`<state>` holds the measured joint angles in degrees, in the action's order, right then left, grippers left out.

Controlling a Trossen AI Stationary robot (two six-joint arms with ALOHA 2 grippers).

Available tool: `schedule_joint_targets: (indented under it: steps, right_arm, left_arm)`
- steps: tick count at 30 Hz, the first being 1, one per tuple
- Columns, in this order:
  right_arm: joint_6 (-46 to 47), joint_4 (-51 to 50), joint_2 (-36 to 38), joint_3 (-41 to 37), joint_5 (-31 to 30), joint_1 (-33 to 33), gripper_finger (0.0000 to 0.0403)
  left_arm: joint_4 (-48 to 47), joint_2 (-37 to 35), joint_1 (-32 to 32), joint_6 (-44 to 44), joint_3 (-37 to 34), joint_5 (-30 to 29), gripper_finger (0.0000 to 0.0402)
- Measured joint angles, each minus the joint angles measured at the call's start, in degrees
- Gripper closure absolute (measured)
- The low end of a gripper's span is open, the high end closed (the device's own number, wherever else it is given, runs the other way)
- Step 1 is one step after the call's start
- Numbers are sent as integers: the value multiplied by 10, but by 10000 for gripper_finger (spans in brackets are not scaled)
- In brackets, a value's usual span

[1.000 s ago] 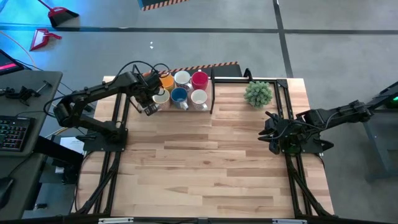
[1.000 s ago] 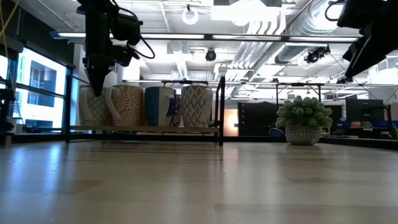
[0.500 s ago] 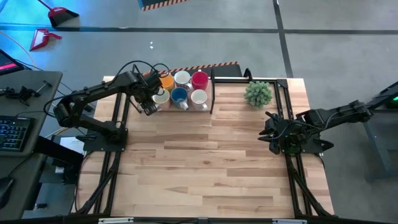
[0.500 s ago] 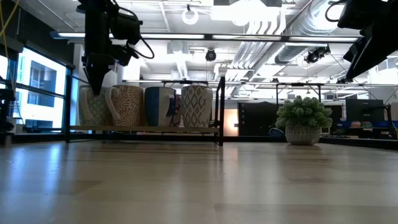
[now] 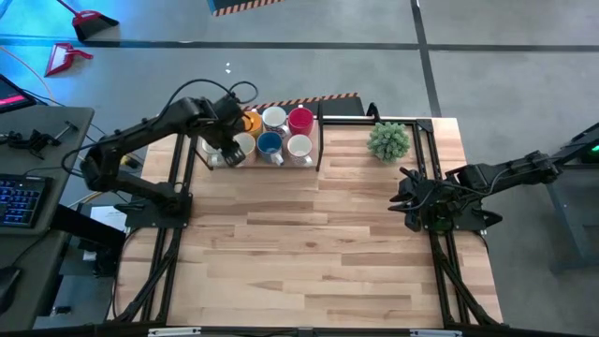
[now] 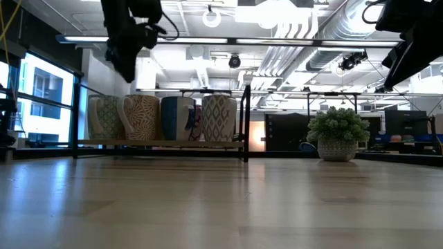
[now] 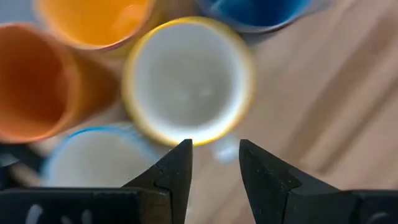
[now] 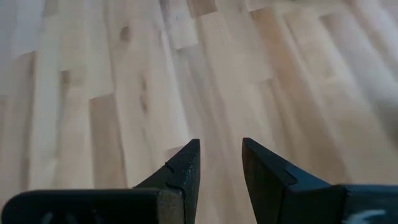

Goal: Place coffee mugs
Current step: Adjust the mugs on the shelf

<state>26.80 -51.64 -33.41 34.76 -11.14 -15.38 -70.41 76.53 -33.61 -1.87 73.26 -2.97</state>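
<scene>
Several coffee mugs stand close together on a dark-framed tray (image 5: 320, 140) at the table's far edge: yellow-orange (image 5: 251, 122), white (image 5: 274, 117), red (image 5: 300, 119), blue (image 5: 270, 143) and white (image 5: 299, 145). The low view shows them as a row of patterned mugs (image 6: 178, 117). My left gripper (image 7: 214, 158) is open and points down. It hangs above a white mug with a yellow rim (image 7: 189, 81) at the tray's left end and holds nothing. In the low view it (image 6: 128, 75) stands clear above the mugs. My right gripper (image 8: 221, 158) is open over bare wood at the table's right side (image 5: 409, 201).
A small green potted plant (image 5: 388, 140) stands to the right of the tray near the far edge. The tray's upright frame post (image 6: 246, 121) rises at its right end. The wooden tabletop (image 5: 299, 243) stretches from the tray toward the near edge.
My left gripper has risen from the rim of the leftmost mug to well above the row. The mug stays standing on the tray. My right arm has kept still.
</scene>
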Motion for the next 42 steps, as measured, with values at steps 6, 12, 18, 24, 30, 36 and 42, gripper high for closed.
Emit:
schedule_joint_targets:
  steps: [6,12,18,24,30,36,42]
  right_arm:
    - [-3,0,0,0,-35,0,304]
    - [-1,16,0,0,-37,0,304]
    - [-37,81,0,0,-37,0,304]
    - [-52,145,0,0,-37,0,304]
    - [-67,179,0,0,-37,0,304]
    - [-102,206,0,0,-54,0,304]
    - [-140,233,0,0,-76,0,304]
  left_arm:
    - [18,-6,55,-56,2,53,279]
    - [79,-6,139,-101,2,54,280]
    - [150,-19,235,-142,2,49,280]
    - [161,-24,361,-210,-17,-23,280]
    - [240,-24,471,-264,-78,-123,280]
    - [390,-24,548,-295,-164,-245,280]
    - [496,-23,570,-300,-235,-335,280]
